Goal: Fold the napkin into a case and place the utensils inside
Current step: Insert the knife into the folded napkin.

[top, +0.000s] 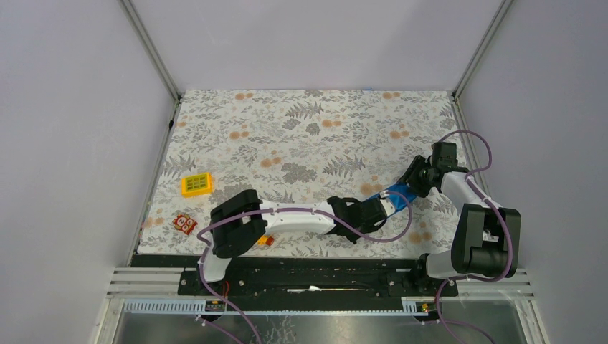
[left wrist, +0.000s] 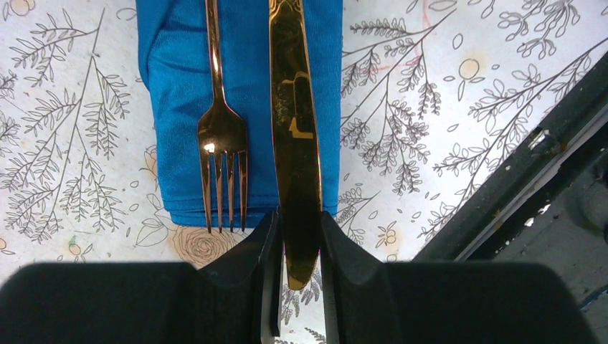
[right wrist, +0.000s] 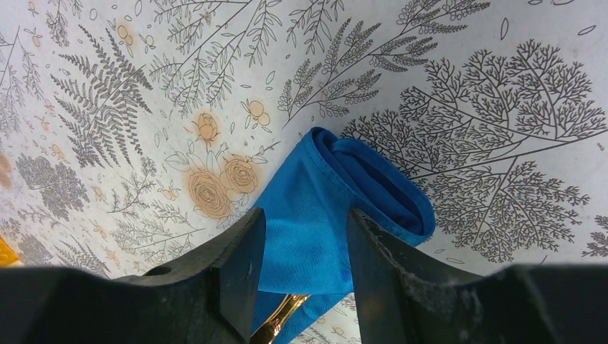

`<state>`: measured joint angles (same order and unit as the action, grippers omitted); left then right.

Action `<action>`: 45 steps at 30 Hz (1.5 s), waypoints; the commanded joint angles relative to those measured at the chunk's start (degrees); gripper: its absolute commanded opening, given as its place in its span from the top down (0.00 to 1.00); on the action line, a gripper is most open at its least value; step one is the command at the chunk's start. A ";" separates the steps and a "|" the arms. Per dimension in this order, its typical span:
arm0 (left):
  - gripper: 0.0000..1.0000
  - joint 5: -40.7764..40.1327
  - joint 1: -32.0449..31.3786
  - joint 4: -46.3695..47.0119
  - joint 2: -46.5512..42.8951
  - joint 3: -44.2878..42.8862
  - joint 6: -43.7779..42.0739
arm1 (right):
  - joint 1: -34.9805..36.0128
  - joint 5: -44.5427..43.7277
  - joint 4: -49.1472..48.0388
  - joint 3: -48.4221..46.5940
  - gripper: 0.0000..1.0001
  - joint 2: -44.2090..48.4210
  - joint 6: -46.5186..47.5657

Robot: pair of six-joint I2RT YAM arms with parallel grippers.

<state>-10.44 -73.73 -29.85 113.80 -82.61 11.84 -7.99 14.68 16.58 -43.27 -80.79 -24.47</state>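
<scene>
The blue napkin [left wrist: 179, 107] lies folded into a narrow strip on the flowered table. On it, side by side, rest the golden fork [left wrist: 221, 136] and knife [left wrist: 294, 107]. My left gripper [left wrist: 300, 244] is shut on the knife's blade tip, just past the napkin's near edge. In the right wrist view my right gripper [right wrist: 305, 218] stands open astride the napkin's [right wrist: 315, 208] other end. Smooth cloth spans the gap between its fingers. A golden handle [right wrist: 283, 315] pokes out from under that flap. From above, the napkin [top: 396, 192] shows between both grippers at right.
A yellow block [top: 196, 184] and a red patterned block [top: 185, 223] sit at the table's left side. A small orange toy [top: 265, 241] lies by the left arm's base. The table's dark front rail [left wrist: 530, 186] runs in front of the napkin.
</scene>
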 commanded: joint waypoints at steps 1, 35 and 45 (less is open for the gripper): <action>1.00 -1.70 0.60 6.09 -0.20 -1.34 0.64 | 0.08 0.92 -1.17 -0.03 0.48 -0.51 -0.25; 0.60 3.24 2.01 6.35 0.10 -5.28 -1.81 | 4.21 -5.58 6.66 -7.15 0.37 4.75 1.55; 0.52 15.78 10.38 4.45 -20.91 -1.29 2.66 | 9.24 -3.36 20.90 -21.94 0.08 18.17 4.56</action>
<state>-2.46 -69.30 -26.50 106.10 -84.79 11.38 -0.62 9.41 30.81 -58.48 -70.00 -21.98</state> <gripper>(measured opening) 0.474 0.877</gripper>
